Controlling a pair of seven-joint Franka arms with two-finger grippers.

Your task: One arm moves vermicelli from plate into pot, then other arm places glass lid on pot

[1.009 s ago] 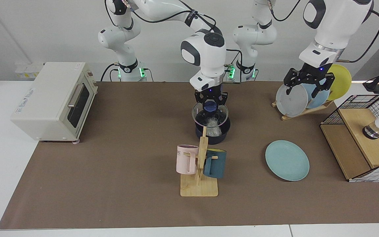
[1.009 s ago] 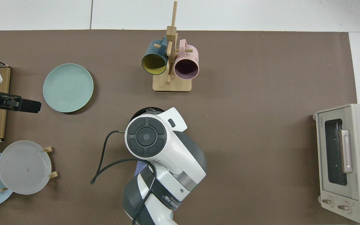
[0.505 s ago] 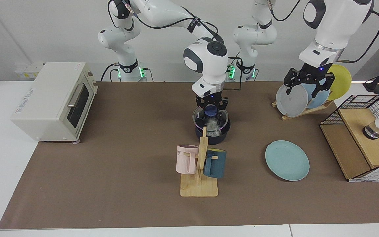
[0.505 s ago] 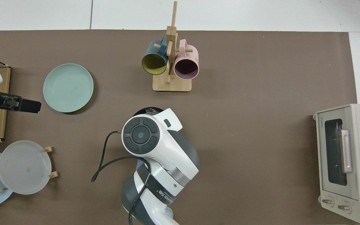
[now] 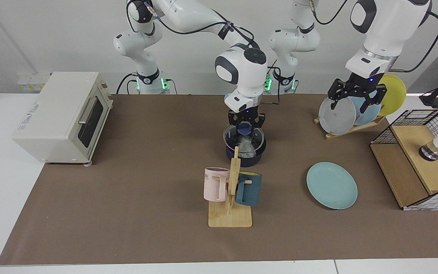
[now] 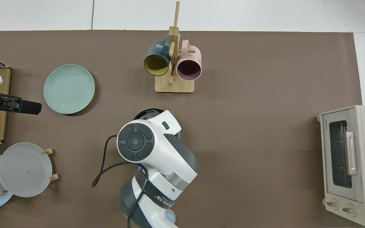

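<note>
The dark navy pot [image 5: 246,159] stands mid-table behind the mug rack. The glass lid [image 5: 244,137] is held just above its rim. My right gripper [image 5: 245,127] reaches down from above and is shut on the lid's blue knob. The whitish vermicelli [image 5: 246,146] shows through the glass inside the pot. The pale teal plate [image 5: 332,185] lies bare on the mat. My left gripper [image 5: 356,99] hangs open over the plate rack and waits. From above, the right arm covers the pot [image 6: 147,112] except its far edge, and the plate [image 6: 69,89] sits to the left.
A wooden mug rack [image 5: 231,198] with a pink and a dark teal mug stands just in front of the pot. A toaster oven [image 5: 63,116] is at one end. A plate rack [image 5: 350,114] and a wire basket with a wooden box [image 5: 420,160] are at the other.
The right gripper has lowered the lid from a tilted hold above the pot to just above its rim. The right arm's wrist shifted slightly. The left arm has not moved.
</note>
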